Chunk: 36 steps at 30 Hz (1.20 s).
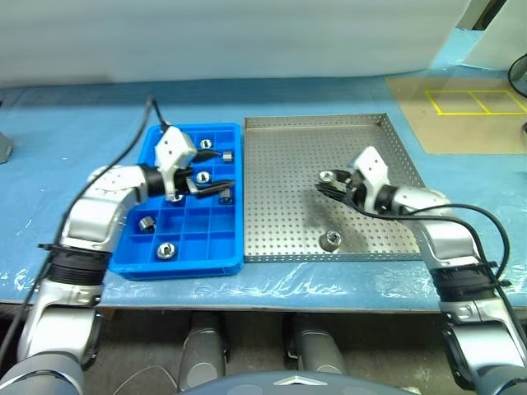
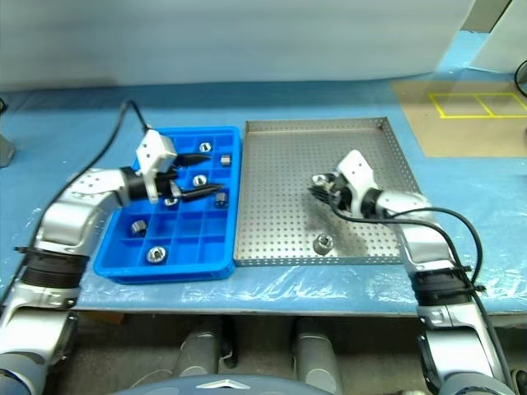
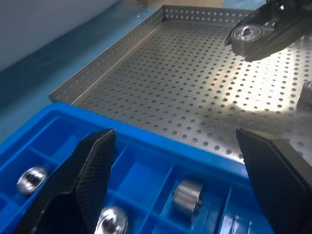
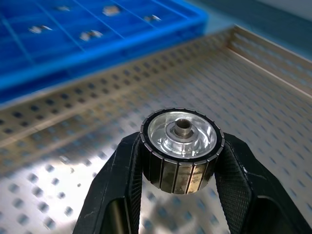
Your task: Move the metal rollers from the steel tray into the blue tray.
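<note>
Metal rollers are split between trays: several lie in compartments of the blue tray, one rests near the front rim of the steel tray, and one roller is pinched between the right gripper fingers above the perforated floor. Left gripper hovers over the blue tray, fingers spread and empty. Step in hand: transfer of the gripped roller. Next move calls for carrying it across to a free compartment, then releasing.
</note>
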Each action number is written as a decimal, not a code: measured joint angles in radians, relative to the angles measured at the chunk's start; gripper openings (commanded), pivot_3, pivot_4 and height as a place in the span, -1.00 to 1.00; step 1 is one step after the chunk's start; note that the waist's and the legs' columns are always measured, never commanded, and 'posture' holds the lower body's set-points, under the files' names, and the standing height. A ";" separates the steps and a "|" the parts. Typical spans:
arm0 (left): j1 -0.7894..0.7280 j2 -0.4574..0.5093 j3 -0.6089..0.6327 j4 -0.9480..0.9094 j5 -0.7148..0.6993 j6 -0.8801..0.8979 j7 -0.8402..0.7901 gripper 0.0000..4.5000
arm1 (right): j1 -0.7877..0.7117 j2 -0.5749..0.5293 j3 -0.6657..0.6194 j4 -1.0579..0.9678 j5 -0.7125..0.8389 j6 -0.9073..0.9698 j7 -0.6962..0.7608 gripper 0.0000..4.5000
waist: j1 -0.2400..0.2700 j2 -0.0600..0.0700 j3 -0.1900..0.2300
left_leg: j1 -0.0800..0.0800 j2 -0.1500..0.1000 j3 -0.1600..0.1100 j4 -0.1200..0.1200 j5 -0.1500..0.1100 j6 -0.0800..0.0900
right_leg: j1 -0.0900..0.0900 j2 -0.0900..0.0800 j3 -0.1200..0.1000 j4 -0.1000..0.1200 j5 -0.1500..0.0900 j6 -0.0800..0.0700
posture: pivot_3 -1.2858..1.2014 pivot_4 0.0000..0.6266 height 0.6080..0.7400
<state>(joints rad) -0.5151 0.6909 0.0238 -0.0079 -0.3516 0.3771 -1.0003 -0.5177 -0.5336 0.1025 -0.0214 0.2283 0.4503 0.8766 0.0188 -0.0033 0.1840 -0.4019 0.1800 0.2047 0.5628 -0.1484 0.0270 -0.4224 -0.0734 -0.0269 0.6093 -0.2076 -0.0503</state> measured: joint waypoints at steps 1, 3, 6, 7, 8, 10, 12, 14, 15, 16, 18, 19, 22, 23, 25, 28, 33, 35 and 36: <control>0.026 0.020 0.017 -0.020 -0.003 0.002 -0.006 0.85 | -0.019 0.016 0.024 -0.010 0.012 0.009 0.020 -0.24 | 0.005 0.000 0.000 | 0.000 0.000 0.000 0.000 0.000 0.000 | 0.000 0.000 0.000 -0.001 0.000 0.000 | 0.06 -0.52 1.00; 0.099 0.058 0.042 -0.061 -0.019 0.019 -0.019 0.85 | -0.051 0.050 0.058 -0.020 0.034 0.025 0.059 -0.24 | 0.016 0.000 0.000 | -0.001 0.000 0.000 -0.001 0.000 0.000 | -0.001 0.000 0.000 -0.001 0.000 0.000 | 0.10 -0.52 1.00; 0.209 0.092 0.089 -0.140 -0.052 0.070 -0.019 0.85 | -0.109 0.099 0.109 -0.015 0.054 0.035 0.116 -0.24 | 0.039 0.000 0.000 | -0.002 0.001 0.000 -0.001 0.000 -0.001 | -0.002 0.000 -0.001 -0.001 0.000 0.000 | 0.15 -0.52 1.00; 0.245 0.100 0.114 -0.184 -0.073 0.095 -0.014 0.85 | -0.130 0.120 0.128 -0.003 0.054 0.031 0.134 -0.24 | 0.050 0.000 0.000 | -0.002 0.002 0.000 0.000 0.000 -0.001 | -0.001 0.000 -0.002 0.000 0.000 -0.001 | 0.19 -0.52 1.00; 0.268 0.105 0.130 -0.221 -0.088 0.112 -0.009 0.85 | -0.142 0.134 0.143 0.009 0.054 0.026 0.148 -0.24 | 0.060 0.000 0.000 | -0.002 0.002 0.000 0.000 0.000 -0.001 | -0.001 0.000 -0.002 0.000 0.000 -0.001 | 0.20 -0.52 1.00; 0.319 0.111 0.164 -0.299 -0.117 0.144 0.008 0.85 | -0.155 0.157 0.174 0.036 0.052 0.016 0.175 -0.24 | 0.083 0.000 0.000 | -0.001 0.001 -0.001 0.000 0.000 -0.001 | 0.000 -0.001 -0.002 0.000 0.000 0.000 | 0.22 -0.52 1.00; 0.394 0.111 0.193 -0.376 -0.140 0.181 0.038 0.85 | -0.163 0.164 0.215 0.063 0.050 0.009 0.224 -0.24 | 0.102 0.000 0.000 | -0.001 0.000 -0.001 -0.001 0.000 -0.001 | 0.000 -0.002 -0.002 0.000 0.000 0.000 | 0.24 -0.52 1.00; 0.450 0.109 0.210 -0.430 -0.156 0.210 0.071 0.85 | -0.164 0.169 0.244 0.089 0.046 -0.001 0.259 -0.24 | 0.115 -0.001 0.000 | -0.001 0.000 -0.001 0.000 0.000 -0.001 | 0.000 -0.002 -0.002 0.000 -0.001 0.000 | 0.27 -0.52 1.00; 0.461 0.108 0.212 -0.444 -0.159 0.217 0.081 0.85 | -0.162 0.169 0.250 0.096 0.045 -0.004 0.266 -0.24 | 0.120 -0.001 0.000 | -0.001 0.000 -0.001 0.000 0.000 -0.001 | 0.000 -0.002 -0.002 0.000 -0.001 0.000 | 0.27 -0.52 1.00; 0.482 0.106 0.220 -0.469 -0.167 0.226 0.096 0.85 | -0.162 0.171 0.263 0.108 0.041 -0.010 0.279 -0.24 | 0.124 -0.001 0.000 | -0.001 0.000 -0.001 -0.001 0.000 -0.001 | 0.000 -0.002 -0.002 0.000 -0.001 0.000 | 0.28 -0.52 1.00; 0.510 0.098 0.237 -0.513 -0.183 0.245 0.124 0.85 | -0.154 0.172 0.282 0.136 0.023 -0.029 0.298 -0.24 | 0.133 -0.001 0.000 | 0.000 0.000 -0.002 -0.001 0.000 -0.002 | 0.000 -0.002 -0.002 0.000 -0.001 0.001 | 0.29 -0.52 1.00; 0.518 0.096 0.243 -0.525 -0.191 0.251 0.135 0.85 | -0.150 0.174 0.287 0.148 0.019 -0.032 0.300 -0.24 | 0.134 -0.001 0.000 | 0.000 0.000 -0.002 -0.001 0.000 -0.002 | 0.000 -0.002 -0.002 0.000 -0.002 0.002 | 0.29 -0.52 1.00; 0.535 0.094 0.249 -0.557 -0.209 0.267 0.165 0.85 | -0.150 0.179 0.294 0.166 0.010 -0.034 0.312 -0.24 | 0.137 -0.001 0.000 | -0.001 0.000 -0.003 -0.001 0.001 -0.002 | 0.000 -0.002 -0.002 0.000 -0.002 0.002 | 0.29 -0.52 1.00; 0.536 0.093 0.249 -0.561 -0.216 0.268 0.170 0.85 | -0.150 0.178 0.295 0.166 0.008 -0.034 0.320 -0.24 | 0.137 -0.001 0.000 | -0.001 0.000 -0.003 -0.001 0.001 -0.002 | 0.000 -0.002 -0.002 0.000 -0.002 0.002 | 0.28 -0.52 1.00; 0.534 0.093 0.249 -0.561 -0.218 0.269 0.181 0.85 | -0.146 0.164 0.305 0.166 0.002 -0.035 0.341 -0.24 | 0.137 -0.001 0.000 | -0.001 0.000 -0.003 -0.002 0.001 -0.002 | 0.000 -0.002 -0.002 0.000 -0.002 0.002 | 0.28 -0.52 1.00; 0.524 0.094 0.247 -0.554 -0.218 0.269 0.187 0.85 | -0.135 0.153 0.306 0.167 0.000 -0.032 0.362 -0.24 | 0.137 -0.001 0.000 | -0.001 0.000 -0.003 -0.002 0.001 -0.002 | 0.000 -0.001 -0.002 0.000 -0.002 0.002 | 0.26 -0.52 1.00; 0.479 0.098 0.223 -0.519 -0.217 0.268 0.177 0.85 | -0.122 0.143 0.306 0.137 0.010 -0.011 0.384 0.47 | 0.136 -0.001 0.000 | 0.000 0.000 -0.003 -0.001 0.001 -0.002 | 0.000 -0.001 -0.001 0.000 -0.002 0.003 | 0.24 -0.52 1.00; 0.467 0.098 0.205 -0.509 -0.216 0.267 0.174 0.85 | -0.116 0.146 0.306 0.127 0.011 -0.001 0.374 0.77 | 0.135 -0.001 0.000 | 0.000 0.000 -0.003 -0.001 0.001 -0.002 | 0.000 -0.001 -0.001 0.000 -0.002 0.003 | 0.22 -0.52 1.00; 0.458 0.098 0.199 -0.503 -0.216 0.266 0.170 0.85 | -0.116 0.147 0.306 0.124 0.011 0.004 0.368 0.77 | 0.134 -0.001 0.000 | 0.000 0.000 -0.003 -0.001 0.001 -0.002 | 0.000 -0.001 -0.001 0.000 -0.002 0.003 | 0.21 -0.52 1.00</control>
<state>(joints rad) -0.0566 0.7885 0.2226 -0.5110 -0.5680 0.6431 -0.8305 -0.6341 -0.3871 0.4081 0.1028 0.2396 0.4545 1.2446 0.1524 -0.0048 0.1838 -0.4018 0.1801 0.2021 0.5615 -0.1475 0.0245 -0.4222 -0.0748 -0.0282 0.6095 -0.2097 -0.0473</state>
